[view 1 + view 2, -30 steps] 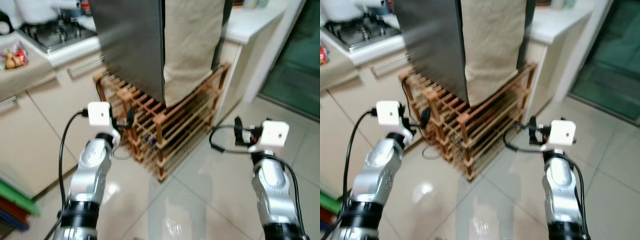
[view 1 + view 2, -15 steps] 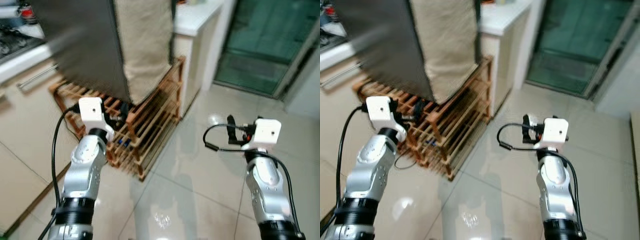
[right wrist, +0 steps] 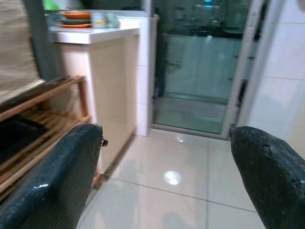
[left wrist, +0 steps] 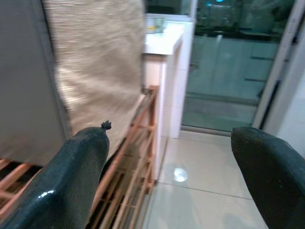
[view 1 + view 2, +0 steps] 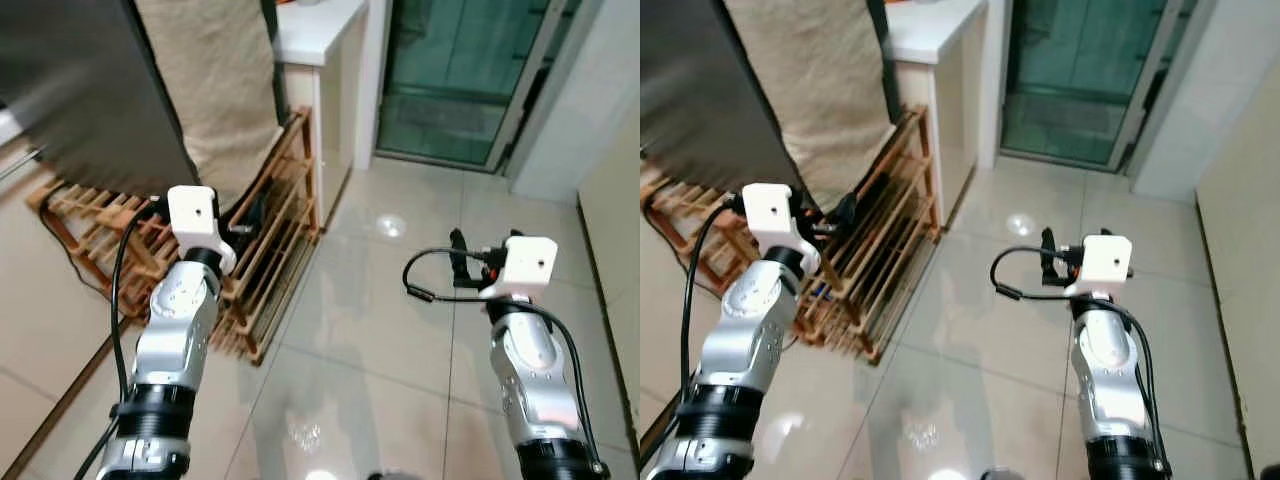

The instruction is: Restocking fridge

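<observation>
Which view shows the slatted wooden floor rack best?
The left eye view: the slatted wooden floor rack shows most of its tiers beside the left arm. The right eye view shows similar. The left wrist view shows blurred rails; the right wrist view one end.

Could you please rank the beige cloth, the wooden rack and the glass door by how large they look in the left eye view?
1. Glass door, though cut off at the top edge.
2. Wooden rack, partly hidden by the left arm.
3. Beige cloth; looks close to the rack, so this order is unsure.

Fridge (image 5: 70, 90) at 10 o'clock on wooden rack (image 5: 200, 260), cloth (image 5: 215, 85) beside; glass door (image 5: 455, 80) at 1; both arms raised over tiled floor (image 5: 370, 320).
</observation>
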Robot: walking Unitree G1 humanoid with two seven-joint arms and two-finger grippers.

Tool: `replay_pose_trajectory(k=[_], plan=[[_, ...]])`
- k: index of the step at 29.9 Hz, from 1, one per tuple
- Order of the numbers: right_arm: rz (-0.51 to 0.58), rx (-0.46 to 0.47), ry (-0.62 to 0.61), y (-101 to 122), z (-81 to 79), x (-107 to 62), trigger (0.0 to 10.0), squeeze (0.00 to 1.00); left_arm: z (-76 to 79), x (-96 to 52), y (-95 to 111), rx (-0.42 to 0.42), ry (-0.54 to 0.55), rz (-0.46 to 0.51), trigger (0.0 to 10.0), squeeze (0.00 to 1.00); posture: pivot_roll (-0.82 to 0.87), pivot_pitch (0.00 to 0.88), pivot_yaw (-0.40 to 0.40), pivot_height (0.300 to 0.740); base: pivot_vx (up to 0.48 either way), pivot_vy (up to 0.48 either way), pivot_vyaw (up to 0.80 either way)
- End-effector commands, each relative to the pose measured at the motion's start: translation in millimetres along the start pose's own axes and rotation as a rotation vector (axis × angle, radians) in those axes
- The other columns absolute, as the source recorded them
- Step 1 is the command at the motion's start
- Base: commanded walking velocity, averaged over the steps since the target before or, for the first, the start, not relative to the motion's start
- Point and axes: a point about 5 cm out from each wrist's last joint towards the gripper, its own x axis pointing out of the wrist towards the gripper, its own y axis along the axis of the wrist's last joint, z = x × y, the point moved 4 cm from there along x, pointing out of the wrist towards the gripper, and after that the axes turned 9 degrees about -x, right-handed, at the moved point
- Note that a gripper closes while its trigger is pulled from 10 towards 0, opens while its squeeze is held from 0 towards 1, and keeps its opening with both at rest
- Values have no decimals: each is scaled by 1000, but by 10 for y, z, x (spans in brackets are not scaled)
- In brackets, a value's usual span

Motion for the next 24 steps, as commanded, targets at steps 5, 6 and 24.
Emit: replay_pose_trajectory(k=[5, 6, 24], plan=[[15, -5, 20, 36, -49, 22, 10000, 0, 18, 8, 67, 32, -29, 26, 10000, 0, -98, 0, 74, 740, 431, 0, 0], [15, -5, 20, 36, -49, 22, 10000, 0, 18, 8, 67, 32, -29, 26, 10000, 0, -98, 0, 74, 740, 431, 0, 0], [2, -22, 48, -23, -78, 12, 10000, 0, -54, -16, 178, -73, 7, 76, 10000, 0, -87, 0, 71, 740, 222, 269, 0]])
